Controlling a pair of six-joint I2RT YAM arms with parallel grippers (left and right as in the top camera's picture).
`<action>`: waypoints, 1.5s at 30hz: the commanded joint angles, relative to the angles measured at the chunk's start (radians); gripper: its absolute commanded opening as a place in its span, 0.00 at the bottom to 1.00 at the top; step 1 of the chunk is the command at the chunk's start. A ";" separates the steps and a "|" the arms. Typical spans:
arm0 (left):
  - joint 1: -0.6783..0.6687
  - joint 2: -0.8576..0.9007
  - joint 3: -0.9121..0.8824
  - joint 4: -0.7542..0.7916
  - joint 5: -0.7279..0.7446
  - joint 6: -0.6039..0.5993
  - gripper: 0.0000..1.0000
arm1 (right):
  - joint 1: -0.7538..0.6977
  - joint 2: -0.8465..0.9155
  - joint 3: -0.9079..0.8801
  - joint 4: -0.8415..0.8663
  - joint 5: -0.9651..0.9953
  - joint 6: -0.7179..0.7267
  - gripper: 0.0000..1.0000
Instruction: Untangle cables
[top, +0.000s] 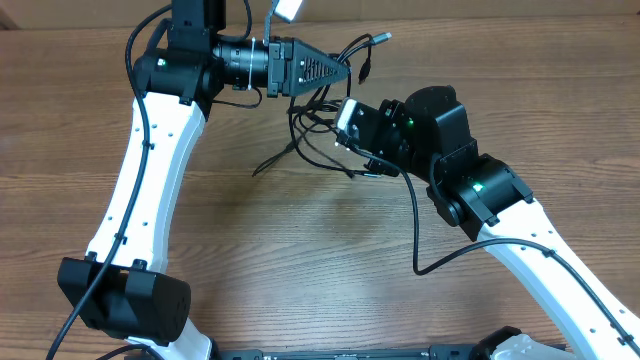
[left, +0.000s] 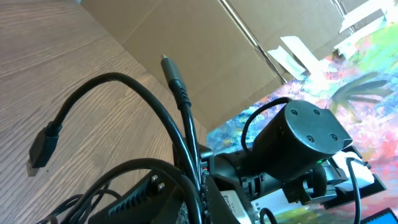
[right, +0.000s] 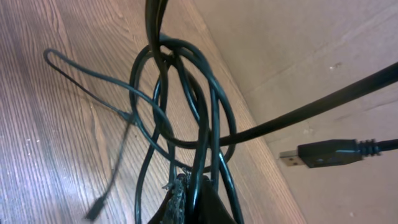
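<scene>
- Black cables (top: 318, 128) hang in a tangle over the wooden surface (top: 300, 240).
- Left fingers (top: 320, 70) are clamped tight on several strands.
- Right fingers (right: 208, 208) pinch the bundle too.

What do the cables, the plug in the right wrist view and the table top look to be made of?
Cables: black rubbery or plastic jacket, smooth with a slight sheen, bending in loose loops. Plug: silvery metal tip in a matte black moulded body, probably plastic. Table: wood grain, low sheen; solid wood or laminate cannot be told.
</scene>
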 joint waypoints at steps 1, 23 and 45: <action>-0.003 -0.010 0.013 0.011 0.018 -0.014 0.04 | 0.004 -0.027 0.007 0.000 -0.002 0.029 0.04; 0.167 -0.010 0.013 0.010 -0.058 -0.114 0.04 | -0.121 -0.029 0.007 -0.082 -0.001 0.501 0.04; 0.257 -0.010 0.013 0.018 -0.035 -0.102 0.05 | -0.122 -0.029 0.007 -0.301 0.069 0.592 0.04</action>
